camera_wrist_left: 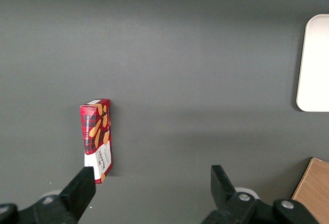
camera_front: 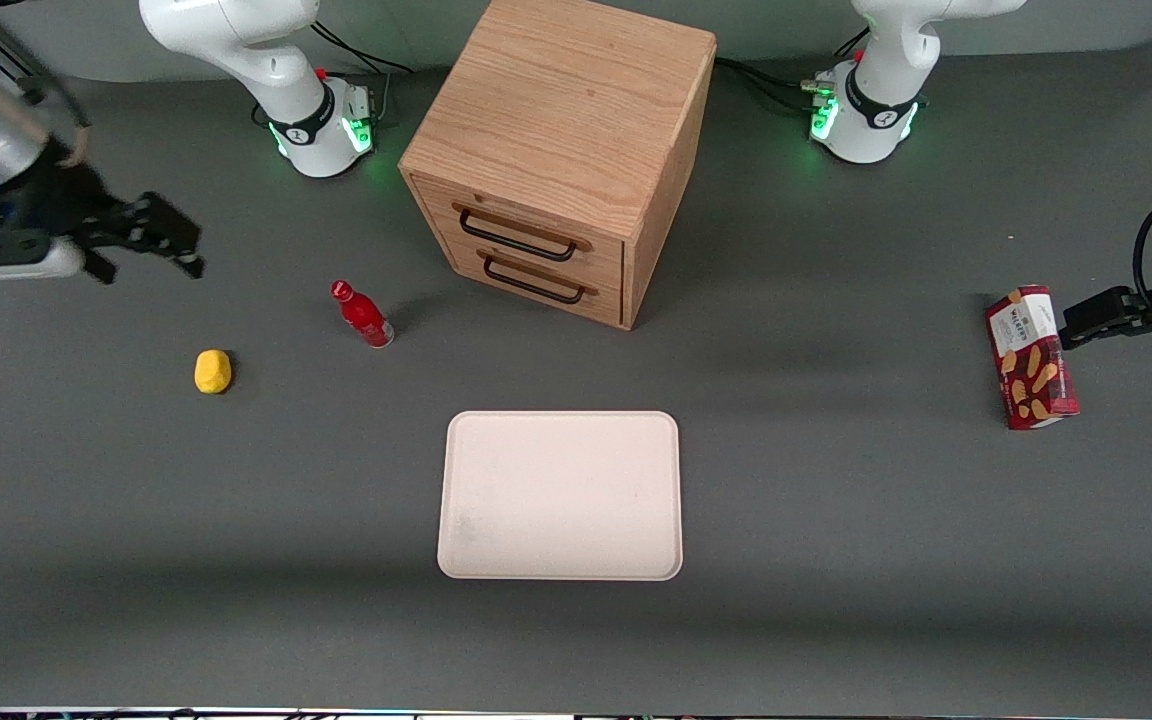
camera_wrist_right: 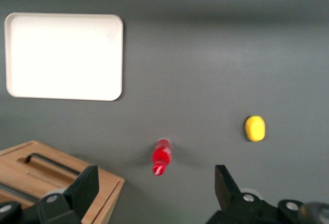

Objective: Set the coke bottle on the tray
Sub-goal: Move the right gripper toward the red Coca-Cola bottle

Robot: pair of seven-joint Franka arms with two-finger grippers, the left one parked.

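Note:
The coke bottle (camera_front: 363, 316) is a small slim red bottle with a red cap. It stands upright on the grey table, beside the wooden drawer cabinet and farther from the front camera than the tray. It also shows in the right wrist view (camera_wrist_right: 161, 156). The tray (camera_front: 561, 495) is a flat pale cream-pink rectangle near the table's middle, and it is bare; it also shows in the right wrist view (camera_wrist_right: 64, 56). My right gripper (camera_front: 151, 240) hangs high above the working arm's end of the table, well apart from the bottle. Its fingers (camera_wrist_right: 85, 188) are spread wide and hold nothing.
A wooden drawer cabinet (camera_front: 561, 150) with two dark handles stands farther from the front camera than the tray. A small yellow object (camera_front: 213, 371) lies beside the bottle toward the working arm's end. A red snack box (camera_front: 1031, 357) lies toward the parked arm's end.

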